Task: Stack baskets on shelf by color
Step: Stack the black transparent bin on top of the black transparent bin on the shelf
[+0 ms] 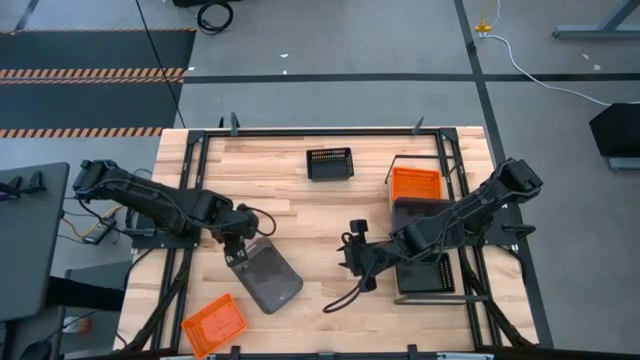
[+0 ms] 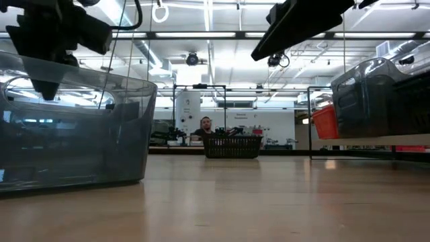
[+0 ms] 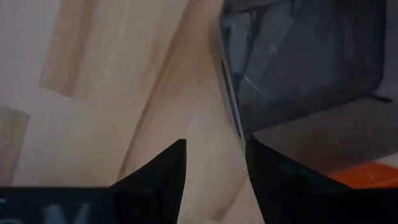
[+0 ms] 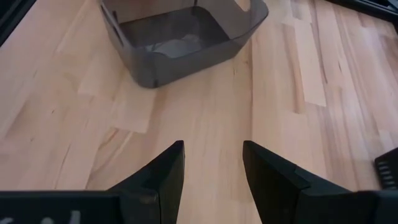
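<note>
Your left gripper (image 1: 238, 252), fingers parted and empty, hovers at the grey basket (image 1: 268, 277), whose long axis runs diagonally; your right gripper (image 1: 355, 262) is open, empty.

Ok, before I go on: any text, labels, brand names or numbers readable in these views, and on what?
None readable.
Far wall in the low view: signs or posters, too small to read.
Left wrist view, bottom edge: pale marks, blurred and cut off.
Grey basket, orange basket, black basket: no labels visible.

Bare tabletop (image 1: 310, 225) between grey basket (image 1: 268, 278), shelf (image 1: 432, 290).
</note>
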